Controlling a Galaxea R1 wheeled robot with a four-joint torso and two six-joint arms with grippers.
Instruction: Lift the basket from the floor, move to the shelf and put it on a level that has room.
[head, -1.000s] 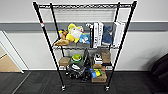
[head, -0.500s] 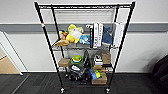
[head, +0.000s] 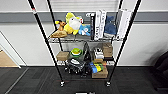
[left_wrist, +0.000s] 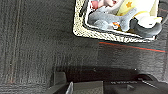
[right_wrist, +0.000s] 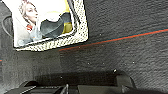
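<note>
The shelf, a black wire rack on small castors, stands straight ahead against the wall in the head view. Its posts run past the picture's top, so a level with room is out of view. The basket, cream and woven, holds plush toys and shows over the dark carpet floor in the left wrist view. One corner of the basket also shows in the right wrist view over the floor. I cannot tell whether either arm touches it.
Plush toys and white books fill one tier; cardboard boxes and small items crowd the lower tiers. A red line crosses the carpet by the basket. A dark seat stands to the right.
The head camera has come closer to the shelf, which now looms larger with its top tier cut off. The things on the shelf have not moved.
</note>
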